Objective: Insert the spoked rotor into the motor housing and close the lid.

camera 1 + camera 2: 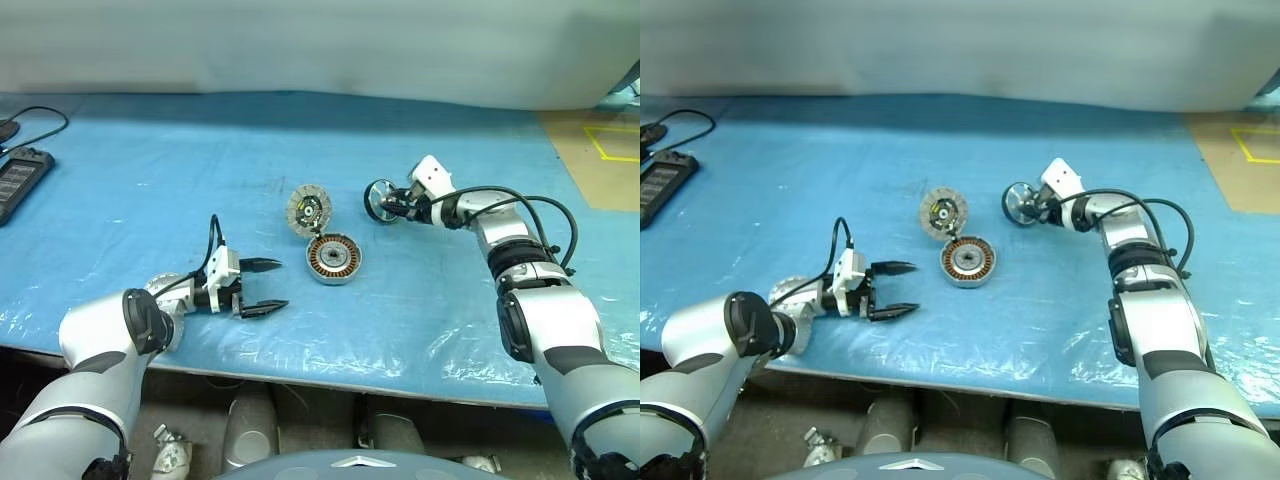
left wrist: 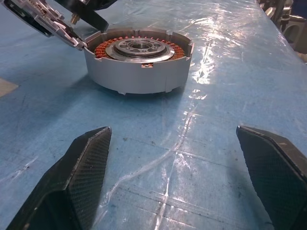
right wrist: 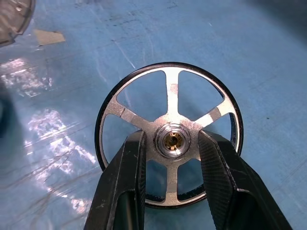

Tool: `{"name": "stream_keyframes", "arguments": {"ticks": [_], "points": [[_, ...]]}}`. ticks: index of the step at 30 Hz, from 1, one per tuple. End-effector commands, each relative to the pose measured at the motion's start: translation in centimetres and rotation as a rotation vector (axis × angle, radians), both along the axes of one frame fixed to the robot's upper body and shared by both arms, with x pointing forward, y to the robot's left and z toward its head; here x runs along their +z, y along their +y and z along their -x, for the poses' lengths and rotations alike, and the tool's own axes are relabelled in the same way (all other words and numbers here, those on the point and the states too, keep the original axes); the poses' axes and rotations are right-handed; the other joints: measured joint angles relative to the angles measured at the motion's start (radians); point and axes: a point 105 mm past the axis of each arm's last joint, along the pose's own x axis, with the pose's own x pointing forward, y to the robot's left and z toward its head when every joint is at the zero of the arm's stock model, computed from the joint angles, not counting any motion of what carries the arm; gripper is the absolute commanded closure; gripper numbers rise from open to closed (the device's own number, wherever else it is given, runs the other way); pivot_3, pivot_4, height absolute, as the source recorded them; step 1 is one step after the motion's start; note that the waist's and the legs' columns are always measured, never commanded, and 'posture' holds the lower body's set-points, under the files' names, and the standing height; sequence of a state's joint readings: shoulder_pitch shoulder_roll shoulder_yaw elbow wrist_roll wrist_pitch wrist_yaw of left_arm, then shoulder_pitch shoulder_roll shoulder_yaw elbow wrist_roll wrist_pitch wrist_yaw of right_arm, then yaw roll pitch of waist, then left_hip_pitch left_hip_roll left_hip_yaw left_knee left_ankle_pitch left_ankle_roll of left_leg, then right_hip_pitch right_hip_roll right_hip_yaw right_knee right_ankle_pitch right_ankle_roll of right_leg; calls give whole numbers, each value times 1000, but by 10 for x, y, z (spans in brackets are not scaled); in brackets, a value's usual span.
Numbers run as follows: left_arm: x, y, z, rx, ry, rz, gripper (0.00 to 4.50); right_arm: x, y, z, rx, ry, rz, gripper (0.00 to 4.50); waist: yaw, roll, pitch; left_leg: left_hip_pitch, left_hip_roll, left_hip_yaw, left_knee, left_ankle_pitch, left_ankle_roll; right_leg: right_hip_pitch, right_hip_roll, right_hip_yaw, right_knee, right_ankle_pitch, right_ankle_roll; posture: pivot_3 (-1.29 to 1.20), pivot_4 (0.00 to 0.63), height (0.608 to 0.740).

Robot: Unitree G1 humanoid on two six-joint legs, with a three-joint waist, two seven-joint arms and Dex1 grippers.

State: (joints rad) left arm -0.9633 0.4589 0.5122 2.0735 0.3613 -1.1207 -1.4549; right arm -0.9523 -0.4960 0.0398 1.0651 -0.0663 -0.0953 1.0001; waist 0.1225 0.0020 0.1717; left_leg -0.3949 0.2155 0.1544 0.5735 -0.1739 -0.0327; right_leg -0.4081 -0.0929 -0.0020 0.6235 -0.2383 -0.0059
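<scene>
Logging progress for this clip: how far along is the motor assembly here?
Done: the ribbed silver lid stands open beside the round grey motor housing, copper windings exposed. In hand: the right claw grips the black-rimmed spoked rotor at its hub; the left claw waits open. Left: insert rotor, close lid.

Motor housing (image 2: 139,67) at 12 o'clock on blue plastic-covered table (image 2: 216,134); copper windings ring a silver hub inside. Lid (image 2: 45,21) joined at its 10 o'clock edge, tilted open. Left gripper (image 2: 180,177) fingers wide apart at 7 and 5 o'clock, nothing between.
</scene>
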Motion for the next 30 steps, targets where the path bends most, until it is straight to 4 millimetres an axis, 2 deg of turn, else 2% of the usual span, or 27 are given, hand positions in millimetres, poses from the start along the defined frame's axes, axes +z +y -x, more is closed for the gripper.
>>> {"name": "stream_keyframes", "arguments": {"ticks": [1, 4, 7, 10, 15, 19, 25, 30], "points": [[-2, -2, 4, -32, 37, 2, 98, 25, 2, 15, 81, -49, -85, 3095, 2, 0, 0, 0, 0, 0, 0, 0, 0, 0, 0, 0, 0, 0, 0, 0, 150, 740], [0, -3, 4, -46, 42, 4, 98, 38, 12, 43, 188, -52, -135, 3095, 4, -1, 1, -1, 0, 0, -2, 0, 1, -1, 0, -1, -2, 0, 0, 0, 150, 740], [-1, -3, 6, -58, 53, 4, 98, 37, 24, 71, 263, -24, -122, 3095, 4, -1, 1, -2, 0, 0, -3, 0, 1, -2, 0, -1, -3, 0, 0, 0, 150, 740], [-2, -2, 7, -65, 55, 0, 98, 38, 35, 87, 306, -19, -106, 3095, 3, -1, 1, -1, 0, -1, -4, 0, 0, -2, 0, -1, -3, 0, 0, 0, 150, 740], [-2, -2, 7, -72, 54, -2, 98, 48, 60, 99, 374, -32, -133, 3095, 3, -1, 1, 0, 0, 0, -5, -1, -4, -2, 0, 0, -4, 0, 0, 0, 150, 740], [-1, -3, 5, -77, 36, -3, 98, 43, 77, 102, 415, -12, -139, 3095, 2, -1, 1, 0, -1, 0, -7, 0, -6, -2, 0, 0, -5, 0, 1, 0, 150, 740], [4, -7, 1, -83, 9, 24, 98, 27, 90, 100, 438, 23, -123, 3095, 4, -1, 1, -1, -2, 0, -8, 0, -7, -2, -1, 0, -6, 0, 1, 0, 150, 740], [7, -7, -4, -68, -25, 47, 98, 24, 94, 101, 453, 27, -118, 3095, 3, -1, 1, -1, -2, 0, -8, 1, -8, -2, 0, -1, -6, 0, 1, 0, 150, 740]]}}
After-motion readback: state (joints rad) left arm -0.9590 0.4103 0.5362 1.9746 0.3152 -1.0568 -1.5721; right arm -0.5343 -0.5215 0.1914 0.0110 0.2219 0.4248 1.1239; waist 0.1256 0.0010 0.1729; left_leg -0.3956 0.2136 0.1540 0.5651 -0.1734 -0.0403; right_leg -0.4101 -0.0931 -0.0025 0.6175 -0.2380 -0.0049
